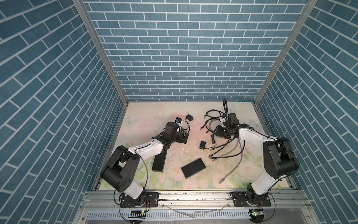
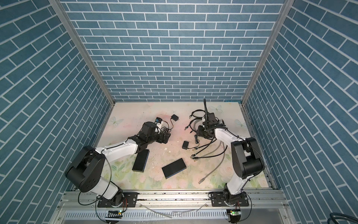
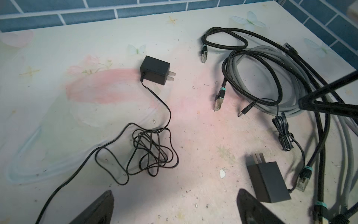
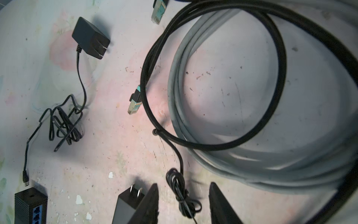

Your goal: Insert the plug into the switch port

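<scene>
In a top view the switch [image 1: 193, 168] sits at 7 o'clock of the right gripper [image 1: 216, 134]; the left wrist view shows the left gripper [image 3: 174, 211] gaping and the barrel plug [image 3: 245, 112] beside the grey cable coil [image 3: 286, 113], probably light and rigid on its limp cord [image 3: 267, 99], best pinched by its sleeve; in the right wrist view the right jaws stand apart astride the cord bundle [image 4: 183, 194].

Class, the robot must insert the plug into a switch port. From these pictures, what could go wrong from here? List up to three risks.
1. The right gripper has its jaws astride the tied cord bundle, not the plug; lifted there, the plug may dangle and be hard to aim.
2. The cord crosses the black cable, so it could snag.
3. The adapter lies beside one jaw and might get pinched or nudged.
</scene>
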Robot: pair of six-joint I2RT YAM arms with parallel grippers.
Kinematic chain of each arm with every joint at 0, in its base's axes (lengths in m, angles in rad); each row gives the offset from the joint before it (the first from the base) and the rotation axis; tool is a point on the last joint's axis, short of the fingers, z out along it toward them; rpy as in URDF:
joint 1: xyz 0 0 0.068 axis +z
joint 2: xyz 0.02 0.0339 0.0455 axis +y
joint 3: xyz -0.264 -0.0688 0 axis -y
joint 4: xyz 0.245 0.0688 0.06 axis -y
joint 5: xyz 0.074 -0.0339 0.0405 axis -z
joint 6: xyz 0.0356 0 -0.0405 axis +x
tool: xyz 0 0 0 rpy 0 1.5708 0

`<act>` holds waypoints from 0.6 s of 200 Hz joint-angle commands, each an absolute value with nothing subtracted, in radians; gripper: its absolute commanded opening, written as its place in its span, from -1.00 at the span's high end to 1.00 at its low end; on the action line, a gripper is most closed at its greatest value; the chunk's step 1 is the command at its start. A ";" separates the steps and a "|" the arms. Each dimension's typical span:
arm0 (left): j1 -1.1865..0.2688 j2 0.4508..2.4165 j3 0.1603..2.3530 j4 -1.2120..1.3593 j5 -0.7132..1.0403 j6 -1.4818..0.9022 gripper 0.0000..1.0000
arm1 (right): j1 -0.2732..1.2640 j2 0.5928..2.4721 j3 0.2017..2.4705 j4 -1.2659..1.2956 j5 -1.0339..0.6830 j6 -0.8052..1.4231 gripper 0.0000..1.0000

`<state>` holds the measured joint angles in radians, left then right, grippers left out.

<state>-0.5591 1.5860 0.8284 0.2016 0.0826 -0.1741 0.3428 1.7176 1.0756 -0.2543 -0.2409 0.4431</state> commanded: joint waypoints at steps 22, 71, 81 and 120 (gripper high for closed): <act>-0.564 1.646 0.834 0.417 0.155 -0.083 -0.99 | 0.355 1.816 1.176 -0.277 -0.284 0.397 0.24; -0.564 1.700 0.834 0.556 0.168 -0.058 -0.99 | 0.373 1.849 1.209 -0.294 -0.298 0.397 0.26; -0.564 1.704 0.836 0.564 0.149 -0.058 -0.99 | 0.381 1.845 1.206 -0.298 -0.293 0.397 0.26; -0.563 1.705 0.856 0.552 0.123 -0.028 -0.99 | 0.413 1.848 1.205 -0.328 -0.244 0.393 0.26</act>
<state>-0.5598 1.6962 0.8284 0.5274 0.1413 -0.0620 0.3920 1.8416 1.1683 -0.2783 -0.2802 0.4122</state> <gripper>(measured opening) 0.995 0.370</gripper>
